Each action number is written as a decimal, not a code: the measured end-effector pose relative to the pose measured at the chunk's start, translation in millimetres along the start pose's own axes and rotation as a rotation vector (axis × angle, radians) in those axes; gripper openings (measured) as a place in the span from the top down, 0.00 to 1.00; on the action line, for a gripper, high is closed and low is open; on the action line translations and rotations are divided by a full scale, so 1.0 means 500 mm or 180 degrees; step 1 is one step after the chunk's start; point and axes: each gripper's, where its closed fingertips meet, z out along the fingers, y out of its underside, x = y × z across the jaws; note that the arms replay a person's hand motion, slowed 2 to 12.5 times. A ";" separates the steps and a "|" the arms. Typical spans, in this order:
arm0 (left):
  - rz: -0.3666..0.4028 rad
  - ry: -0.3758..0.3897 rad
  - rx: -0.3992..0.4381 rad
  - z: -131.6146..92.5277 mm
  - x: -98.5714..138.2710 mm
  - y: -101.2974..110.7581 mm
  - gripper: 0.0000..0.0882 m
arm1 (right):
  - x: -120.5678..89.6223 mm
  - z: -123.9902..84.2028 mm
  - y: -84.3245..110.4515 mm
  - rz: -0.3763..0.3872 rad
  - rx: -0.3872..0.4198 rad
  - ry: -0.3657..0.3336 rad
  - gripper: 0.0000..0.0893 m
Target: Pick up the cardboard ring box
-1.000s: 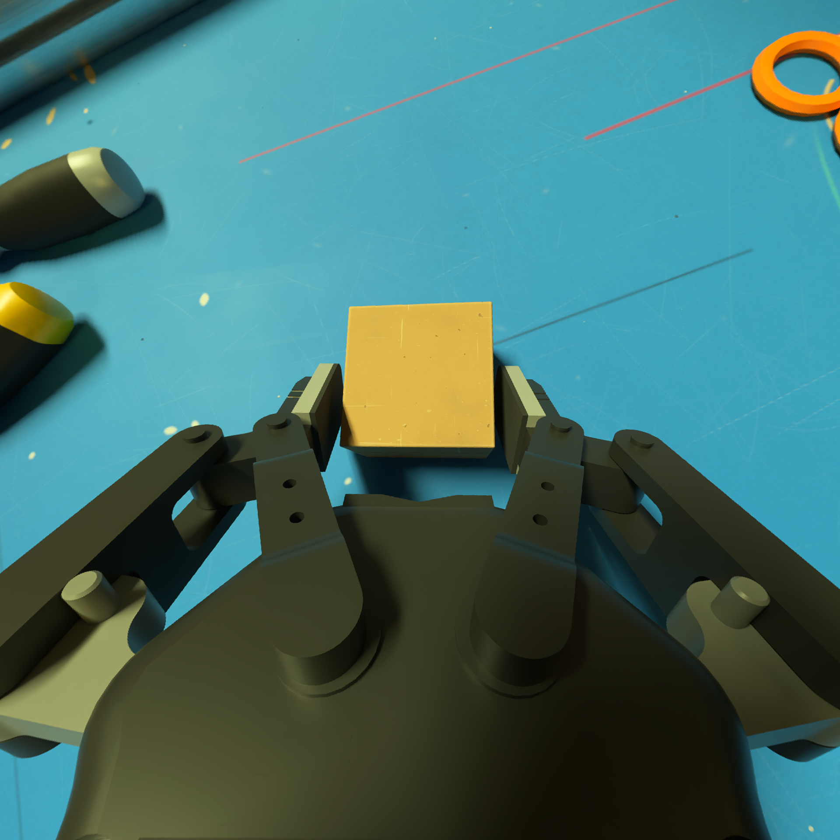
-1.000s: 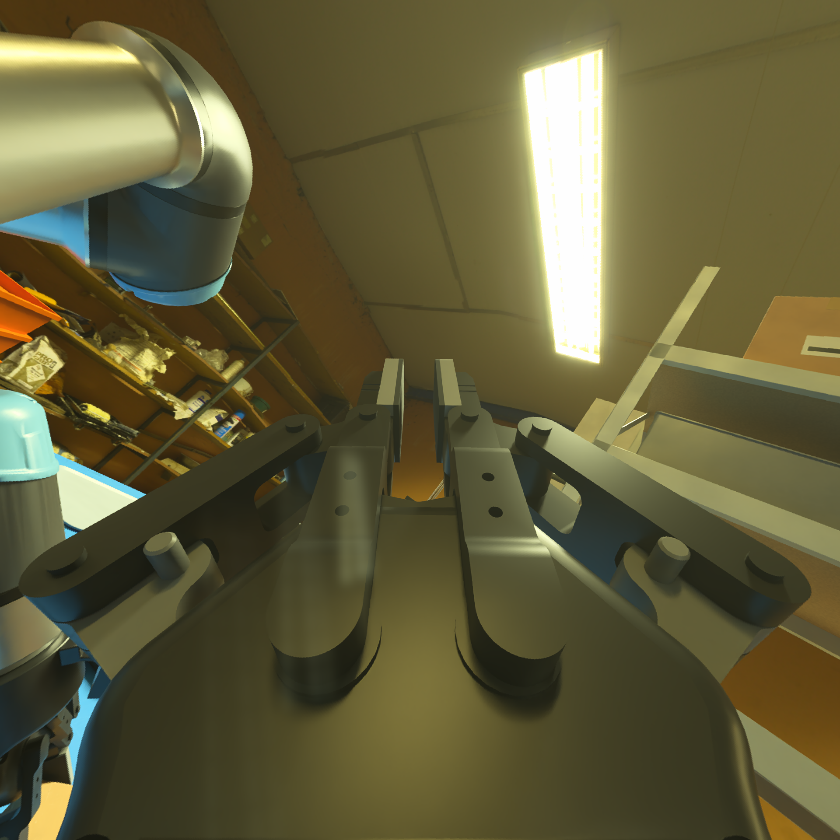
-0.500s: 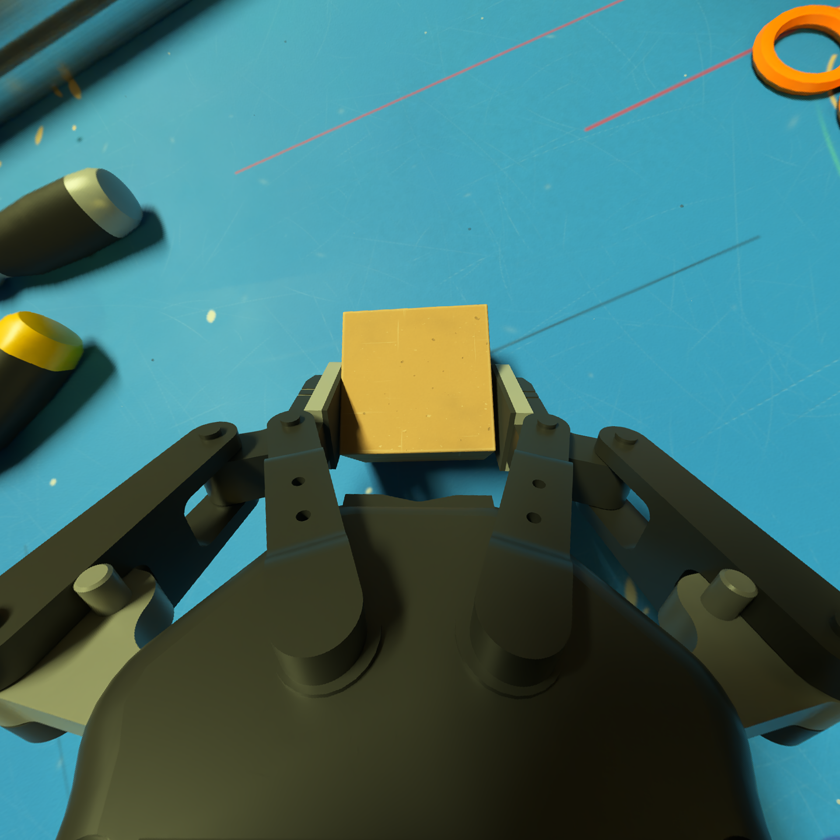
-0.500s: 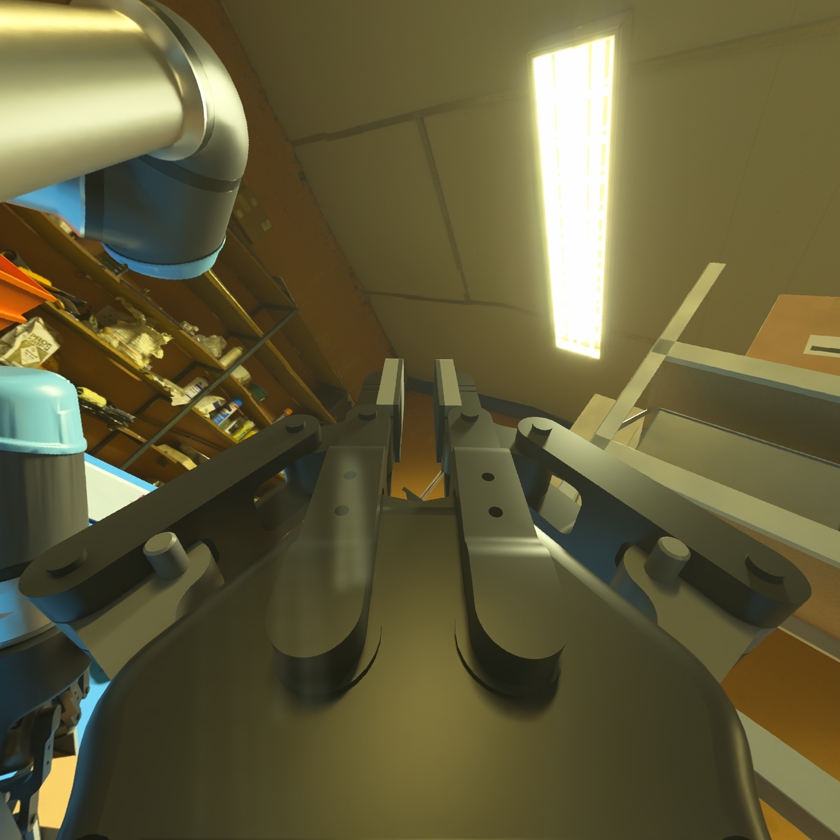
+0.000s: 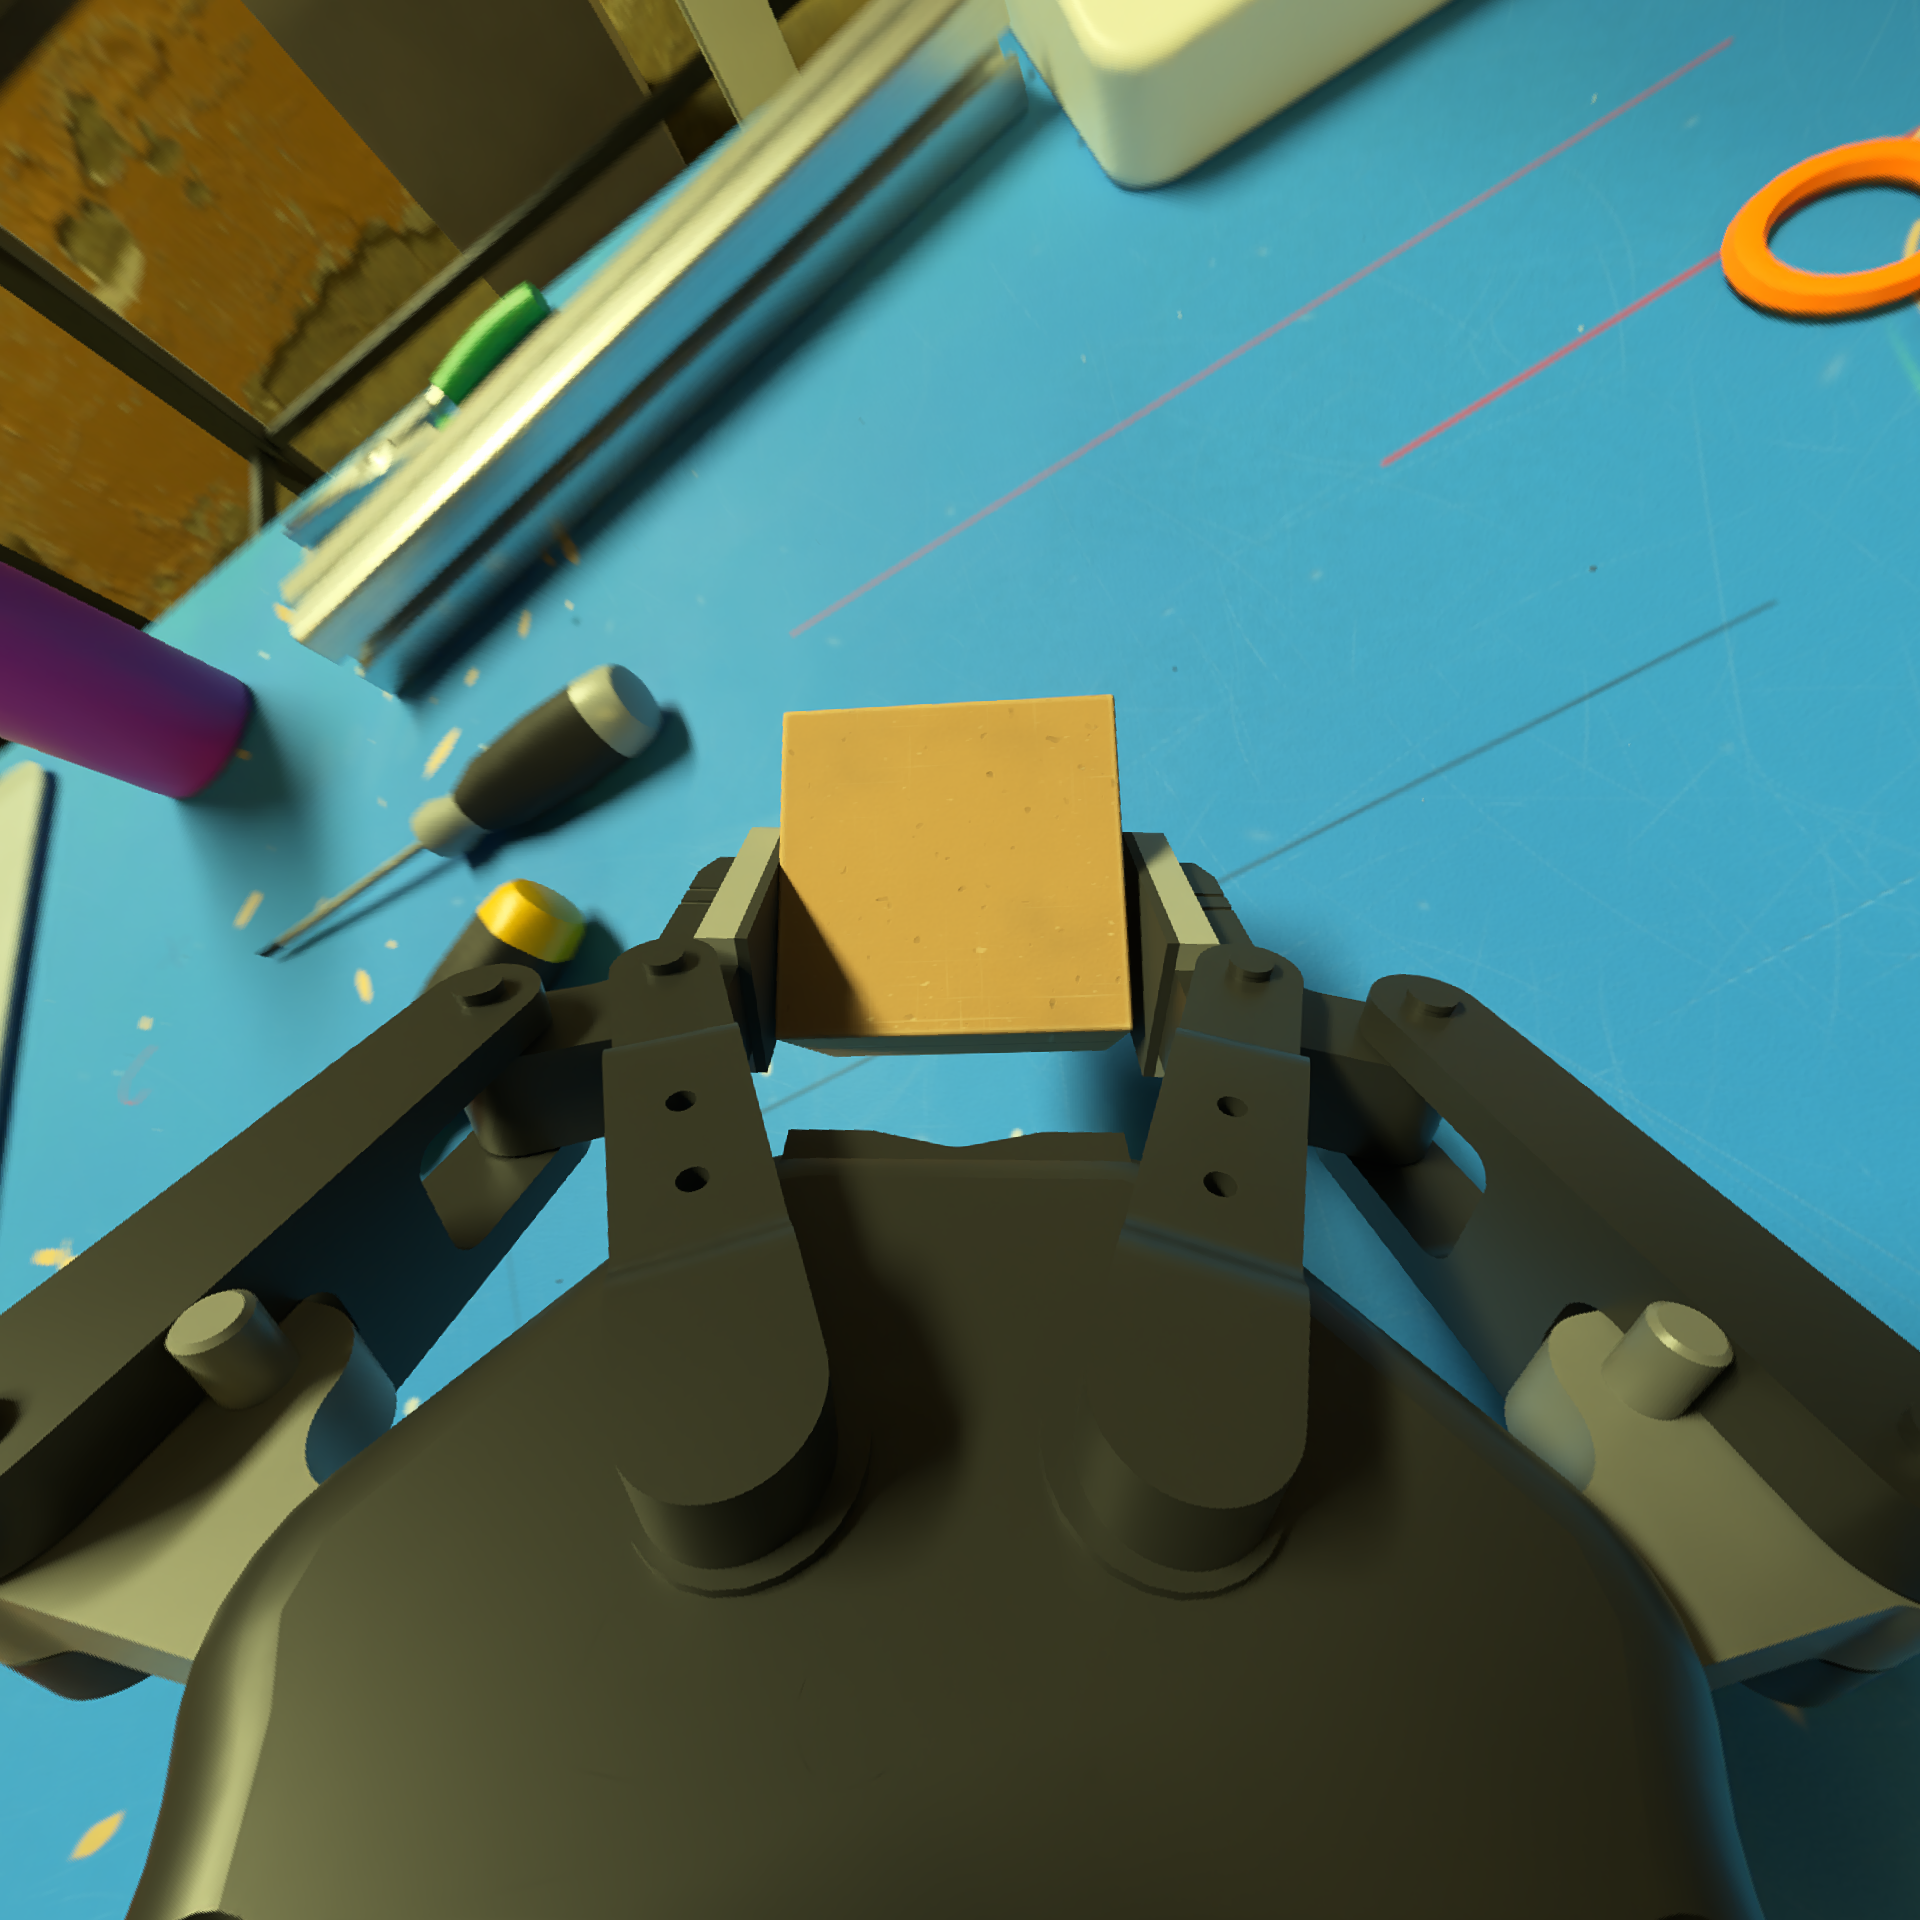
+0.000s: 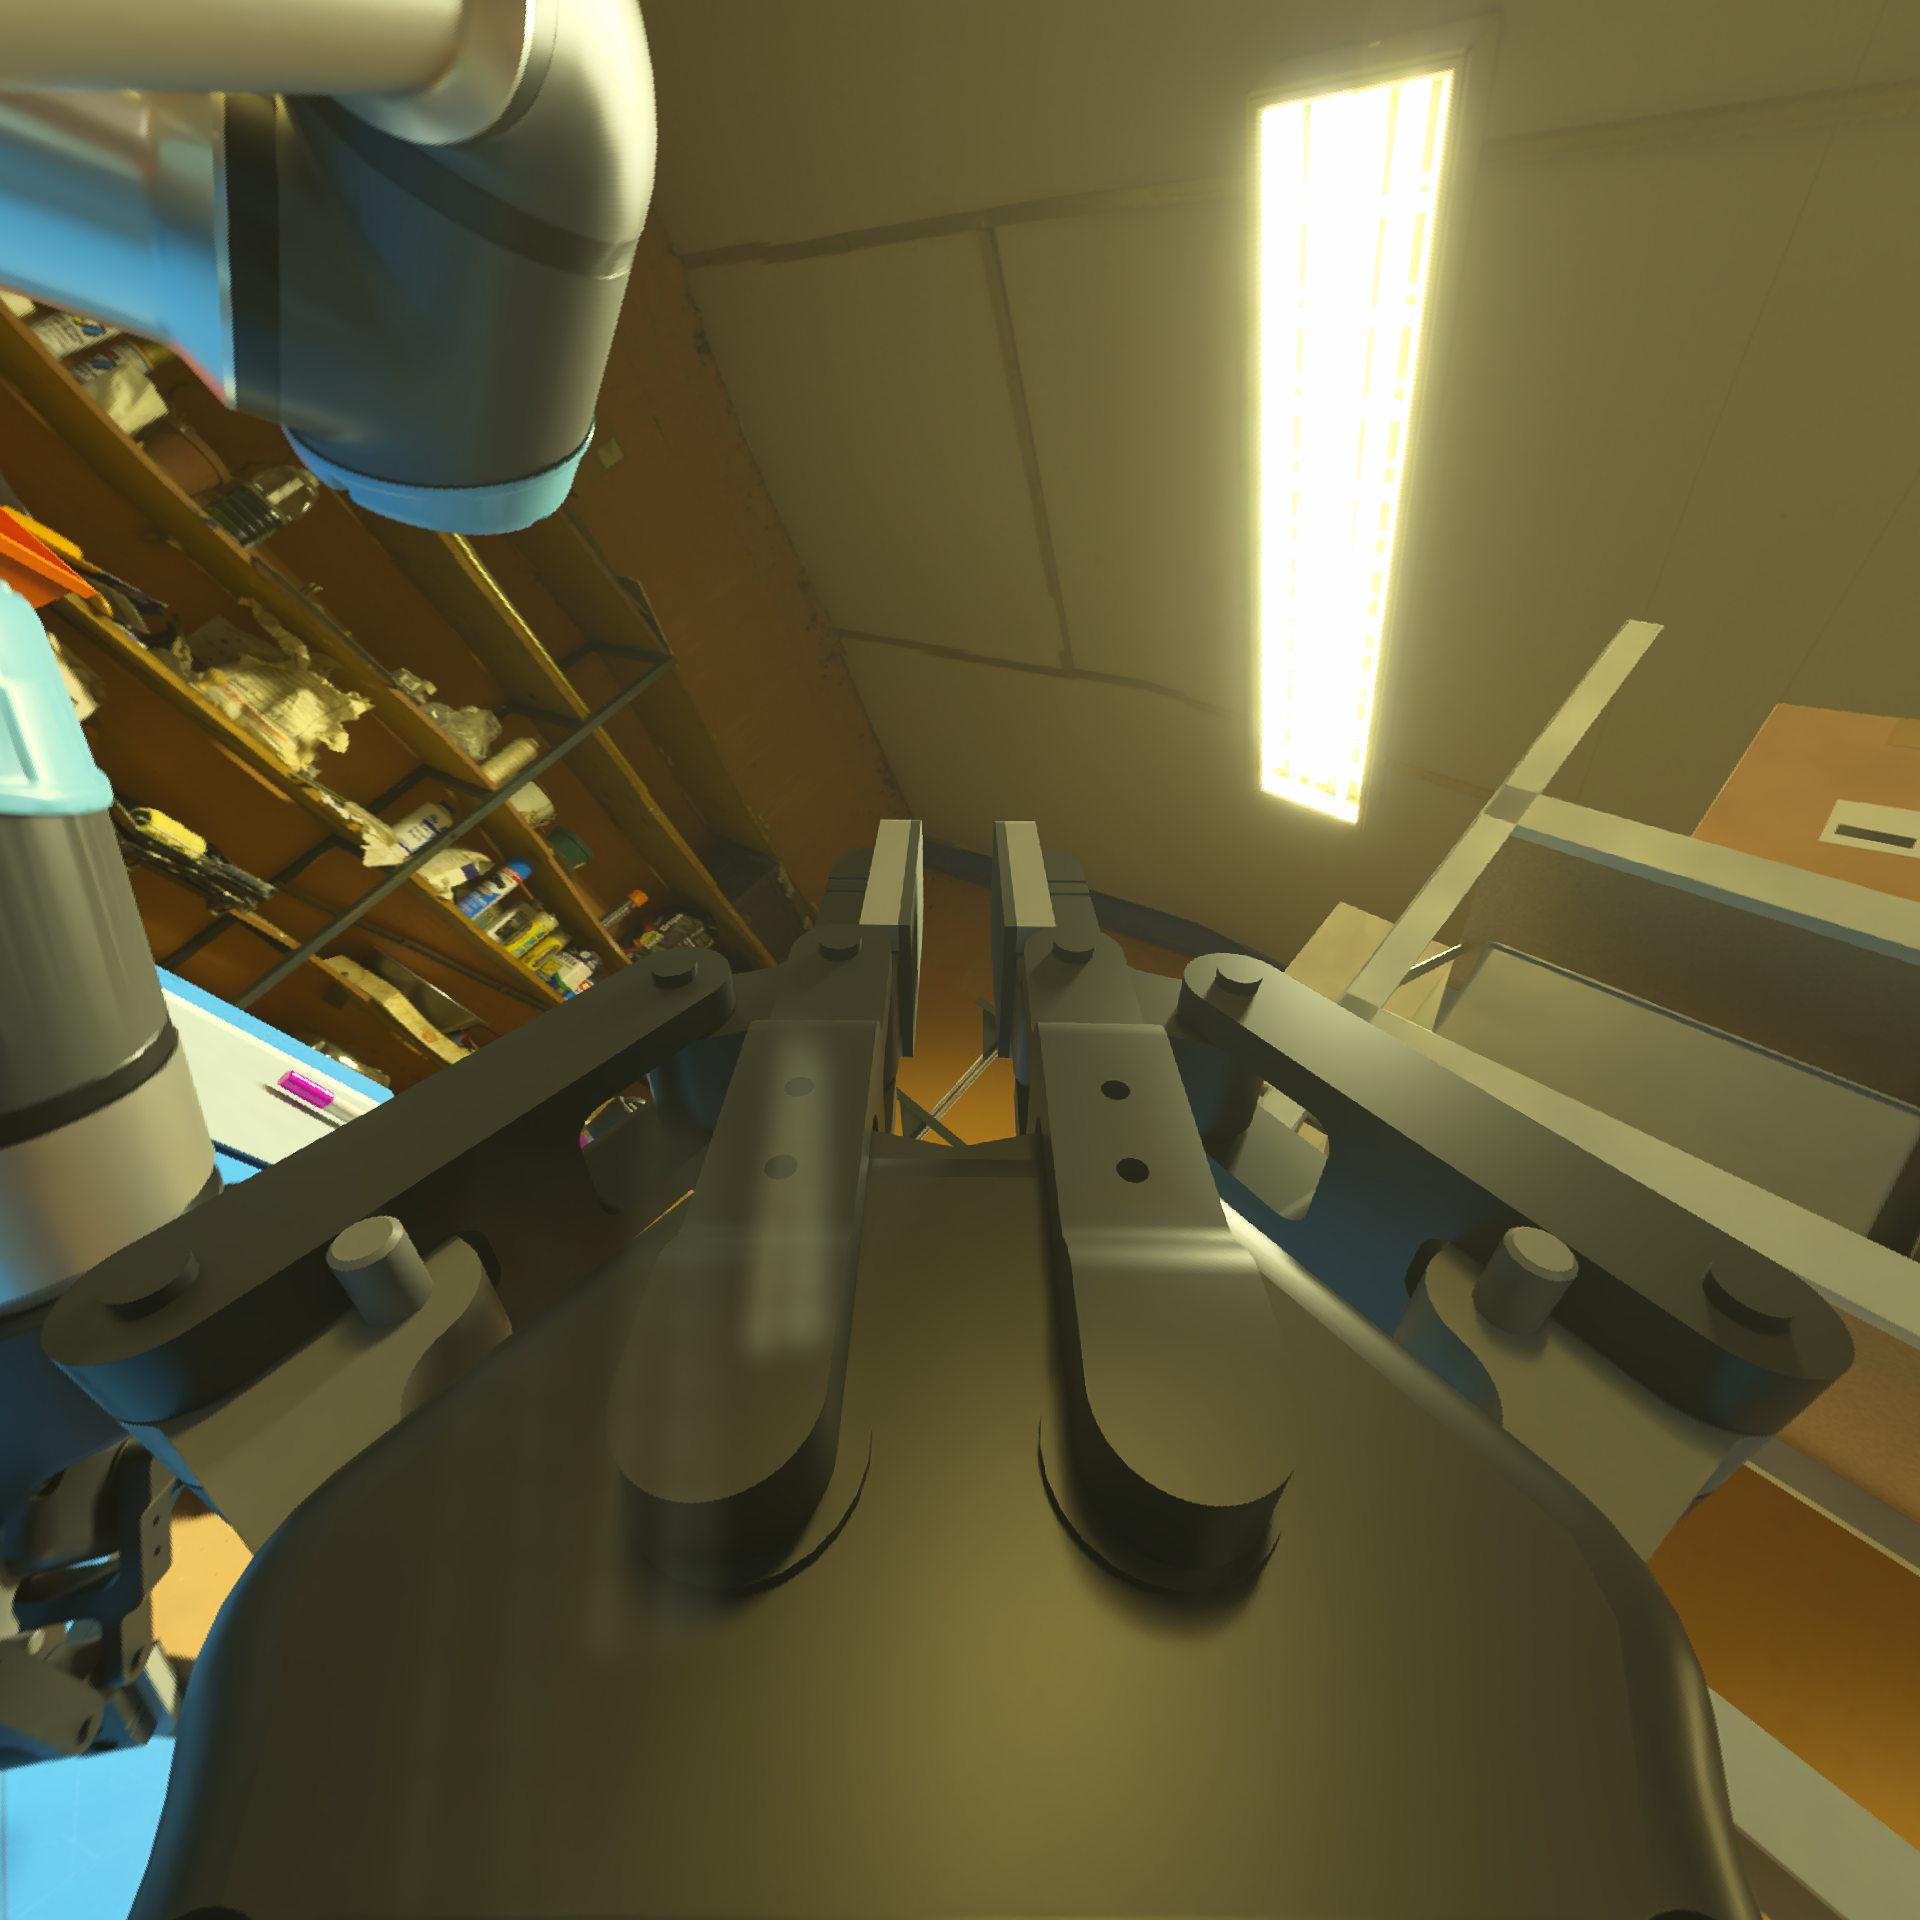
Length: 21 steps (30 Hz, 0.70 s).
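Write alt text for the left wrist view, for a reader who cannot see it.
The left gripper is shut on a tan cardboard ring box, one pad on each side, above a blue table. To the left lie two screwdrivers, one grey-capped and one yellow-capped, a purple cylinder and a metal rail; an orange ring sits at far right.

Tan cardboard ring box (image 5: pixel 951 873), tool-clamped

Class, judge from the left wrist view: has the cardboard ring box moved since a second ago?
Yes. The cardboard ring box, clamped in the left gripper, has risen off the blue table; the screwdrivers look smaller.
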 end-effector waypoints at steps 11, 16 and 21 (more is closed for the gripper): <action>0.0061 -0.0252 0.0510 -0.096 -0.051 -0.084 0.41 | -0.048 0.009 0.008 0.0040 0.0029 -0.0130 0.86; 0.0018 -0.0323 0.0742 -0.144 -0.076 -0.114 0.41 | -0.084 0.013 0.010 0.0169 0.0073 -0.0244 0.86; 0.0014 -0.0434 0.0902 -0.185 -0.105 -0.132 0.41 | -0.127 0.017 0.012 0.0267 0.0109 -0.0365 0.87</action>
